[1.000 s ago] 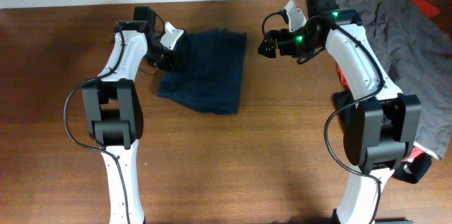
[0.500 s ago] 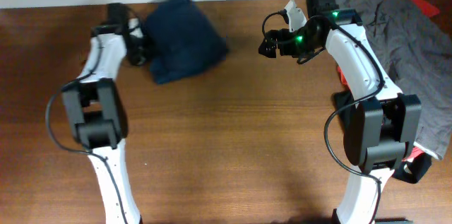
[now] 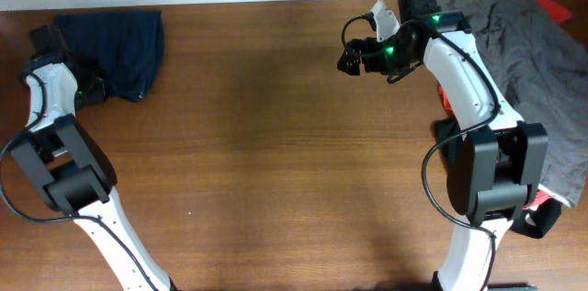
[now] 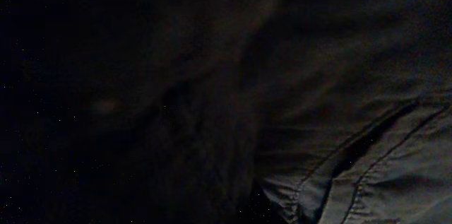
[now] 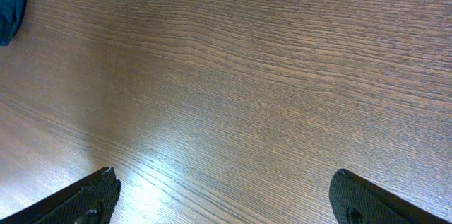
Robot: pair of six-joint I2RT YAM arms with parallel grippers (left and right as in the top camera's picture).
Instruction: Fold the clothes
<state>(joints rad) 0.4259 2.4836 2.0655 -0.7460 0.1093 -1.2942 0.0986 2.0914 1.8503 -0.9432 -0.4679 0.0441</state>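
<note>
The folded dark navy shorts (image 3: 119, 43) lie at the far left back corner of the table. My left gripper (image 3: 87, 89) sits at their left edge and looks shut on the fabric. The left wrist view is filled with dark cloth and a stitched seam (image 4: 353, 174); its fingers are hidden. My right gripper (image 3: 350, 60) hovers over bare wood at the back right of centre, open and empty, with its fingertips wide apart in the right wrist view (image 5: 226, 199). A corner of the shorts shows in that view's top left (image 5: 10, 5).
A pile of grey garments (image 3: 533, 43) with red cloth (image 3: 556, 2) beneath lies along the right edge, behind and beside the right arm. The brown wooden table (image 3: 276, 162) meets a white wall at the back.
The left arm has swung far to the left and dragged the folded shorts from the table's back middle to the back left corner. The right arm has not moved.
</note>
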